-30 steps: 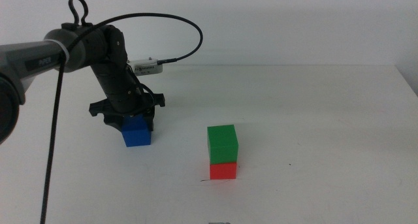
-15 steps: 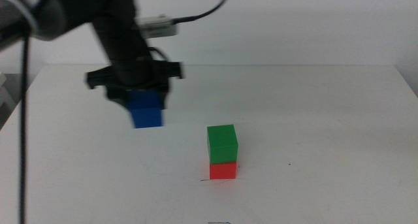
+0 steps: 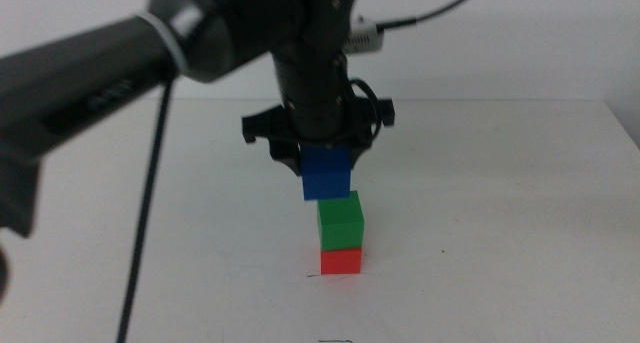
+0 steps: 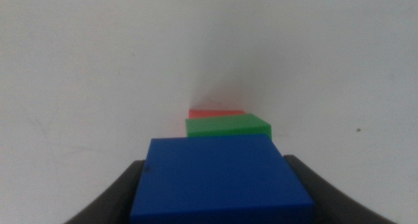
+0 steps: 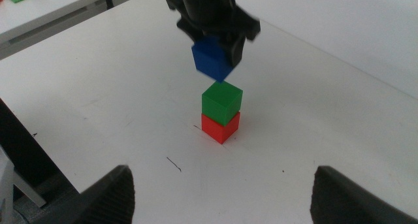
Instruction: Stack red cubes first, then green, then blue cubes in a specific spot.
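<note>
- Item, left gripper [image 3: 322, 163]: we log it clamped on the blue cube [image 3: 327, 176], one dark jaw against each side face, as the left wrist view shows.
- Item, blue cube: carried in the air just above the green cube [image 3: 340, 222], not touching it, and sitting slightly to the picture's left of it in the middle view.
- Item, green cube: resting on the red cube [image 3: 342, 260], which sits on the white table [image 3: 500, 203]; we read two tiers as done.
- Item, right gripper [image 5: 222, 191]: parked near the table's edge, well apart from the stack, jaws spread wide and empty.
- Handling note: we judge the step in hand to be placing the blue cube on top. We would first centre it over the green cube, keep its faces square to the stack, then lower straight down.
- Handling note: we would let go only once the blue cube sits flat, since a sideways nudge could topple the two tiers.
- Markings: the cubes are plain. Pale lettering shows on the arm's sleeve [image 3: 100, 93] in the middle view, too blurred for us to read.
</note>
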{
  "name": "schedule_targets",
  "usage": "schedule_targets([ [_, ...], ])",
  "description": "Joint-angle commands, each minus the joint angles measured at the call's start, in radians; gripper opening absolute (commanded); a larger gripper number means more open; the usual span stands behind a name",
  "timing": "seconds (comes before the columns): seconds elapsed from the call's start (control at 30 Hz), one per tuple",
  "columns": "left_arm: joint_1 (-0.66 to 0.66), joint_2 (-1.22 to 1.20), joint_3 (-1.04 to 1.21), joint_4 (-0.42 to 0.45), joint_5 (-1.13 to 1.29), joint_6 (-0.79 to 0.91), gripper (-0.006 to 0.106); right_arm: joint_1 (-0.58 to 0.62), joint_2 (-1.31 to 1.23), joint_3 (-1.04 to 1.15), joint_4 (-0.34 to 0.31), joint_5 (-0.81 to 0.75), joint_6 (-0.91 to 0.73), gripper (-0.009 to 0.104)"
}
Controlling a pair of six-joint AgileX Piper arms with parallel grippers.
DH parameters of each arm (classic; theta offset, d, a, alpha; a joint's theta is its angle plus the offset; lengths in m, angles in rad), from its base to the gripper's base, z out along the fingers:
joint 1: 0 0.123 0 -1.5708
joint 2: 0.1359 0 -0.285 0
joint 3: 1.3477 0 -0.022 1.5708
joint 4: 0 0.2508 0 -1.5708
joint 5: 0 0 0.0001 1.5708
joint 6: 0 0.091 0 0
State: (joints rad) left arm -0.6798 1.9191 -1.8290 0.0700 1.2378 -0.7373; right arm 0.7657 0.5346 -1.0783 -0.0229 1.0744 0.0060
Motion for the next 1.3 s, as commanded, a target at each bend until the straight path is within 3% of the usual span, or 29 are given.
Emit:
schedule_targets([
  [0.0, -0.008, -0.035, -0.033, 0.006, 0.077, -0.018, -0.002, -0.003, 0.007, -0.019, -0.012, -0.071, -0.012, 0.075],
  [0.4, -0.008, -0.014, -0.033, -0.057, 0.026, -0.028, -0.002, -0.003, 0.007, -0.019, -0.012, -0.071, -0.012, 0.075],
  [1.27, -0.008, 0.03, -0.033, -0.07, -0.049, -0.048, -0.002, -0.003, 0.007, -0.019, -0.012, -0.071, -0.012, 0.075],
])
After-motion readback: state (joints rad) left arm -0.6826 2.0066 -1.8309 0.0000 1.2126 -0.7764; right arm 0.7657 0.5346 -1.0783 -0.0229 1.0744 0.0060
